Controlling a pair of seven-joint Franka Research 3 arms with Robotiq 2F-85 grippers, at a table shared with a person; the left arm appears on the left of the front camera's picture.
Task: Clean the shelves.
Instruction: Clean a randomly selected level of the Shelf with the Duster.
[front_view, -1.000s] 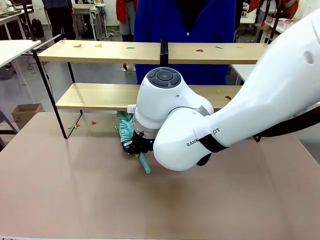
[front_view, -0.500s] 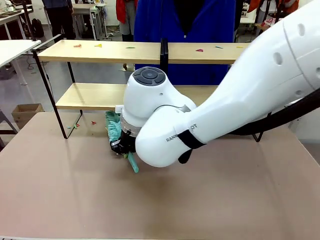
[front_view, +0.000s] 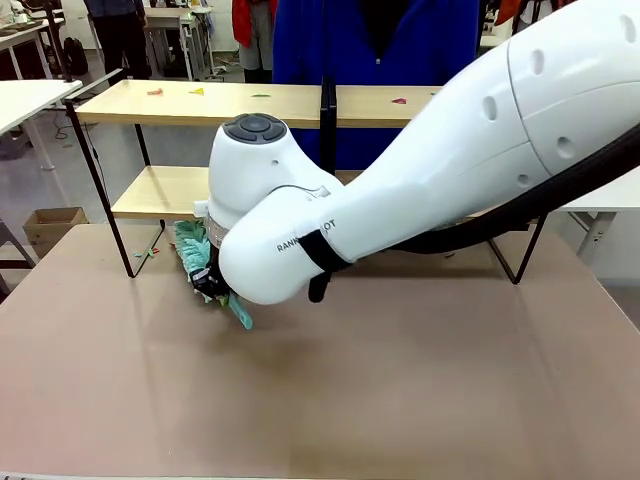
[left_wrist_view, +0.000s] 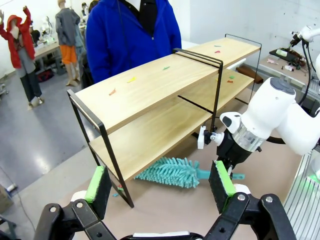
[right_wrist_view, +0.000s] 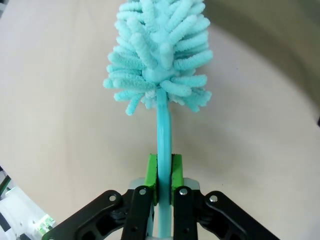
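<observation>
We seem to be in a robotics lab or workshop hall. Beyond the shelves (front_view: 200, 103) lies bare grey floor (left_wrist_view: 35, 140). A white worktable (front_view: 25, 95) stands left of the shelves, with a cardboard box (front_view: 52, 225) on the floor below it. A bench (left_wrist_view: 285, 55) past the shelves' far end carries gear too small to name.

The right hand (right_wrist_view: 163, 167) has carried the teal duster (front_view: 189, 245) leftward.

White right arm (front_view: 430, 170) reaches low across, its black green-padded gripper (right_wrist_view: 164, 167) clamped on a teal fluffy duster (right_wrist_view: 160, 55); left gripper (left_wrist_view: 159, 186) gapes wide.
</observation>
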